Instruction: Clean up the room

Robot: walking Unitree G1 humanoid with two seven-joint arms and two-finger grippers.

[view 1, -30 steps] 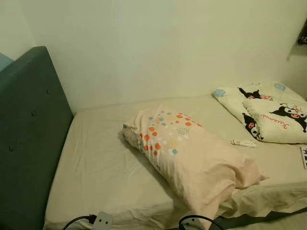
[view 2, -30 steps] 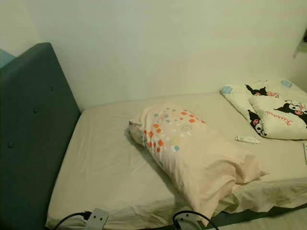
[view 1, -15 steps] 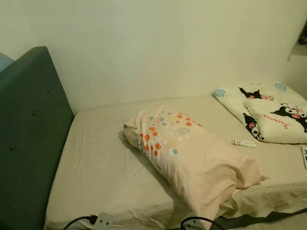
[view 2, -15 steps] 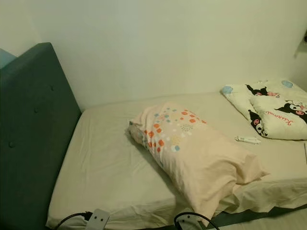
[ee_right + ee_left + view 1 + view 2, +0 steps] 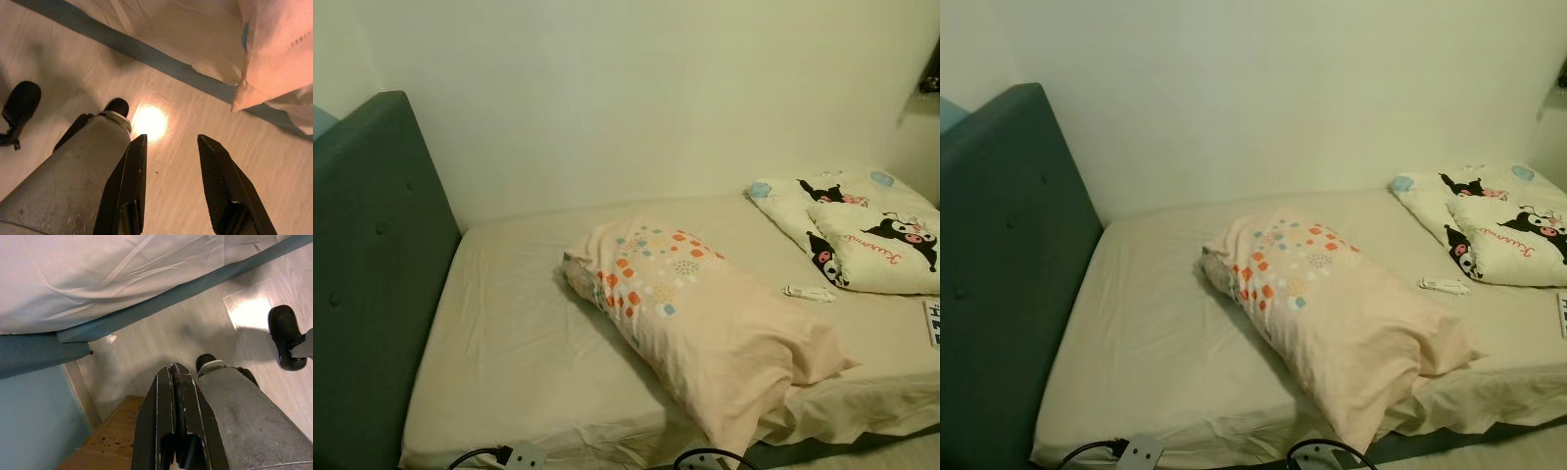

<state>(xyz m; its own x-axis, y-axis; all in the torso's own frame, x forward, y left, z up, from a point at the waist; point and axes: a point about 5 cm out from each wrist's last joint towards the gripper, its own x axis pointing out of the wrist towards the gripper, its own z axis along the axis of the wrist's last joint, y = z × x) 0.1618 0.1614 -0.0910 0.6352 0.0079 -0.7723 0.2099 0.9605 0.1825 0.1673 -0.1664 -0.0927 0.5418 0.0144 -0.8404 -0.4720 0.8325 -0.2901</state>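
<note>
Now | pillow (image 5: 705, 313) overhangs bed edge (image 5: 862, 406) | left tool (image 5: 174, 377) clenched | right tool (image 5: 171, 161) released

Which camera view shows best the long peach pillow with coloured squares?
The left eye view shows the long peach pillow whole, lying diagonally on the bed. The right eye view shows nearly the same. The right wrist view catches one hanging corner; the left wrist view sees no part I can identify.

Open sheet (image 5: 509, 333) left of pillow (image 5: 705, 313)

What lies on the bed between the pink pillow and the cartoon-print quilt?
A small white tube lies on the sheet between the pink pillow and the cartoon-print quilt, seen in both eye views.
</note>
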